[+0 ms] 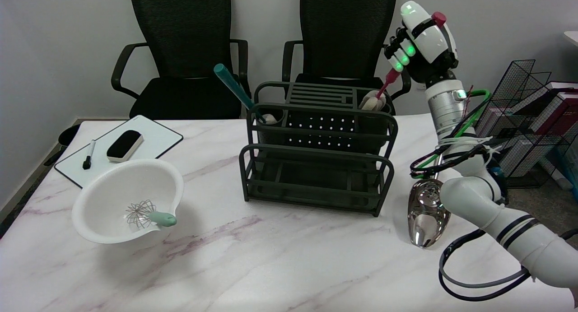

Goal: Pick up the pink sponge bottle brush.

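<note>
The pink sponge bottle brush stands tilted in the back right cup of the dark dish rack. Its pale sponge head is still down in the cup. My right hand is raised above the rack's right end, with its fingers wrapped round the upper part of the pink handle. The handle's red-pink end pokes out above the hand.
A teal-handled brush leans in the rack's back left cup. A shiny metal spoon lies under my right arm. At the left are a white bowl holding a whisk and a whiteboard with eraser and marker. A wire shelf of books stands at the right.
</note>
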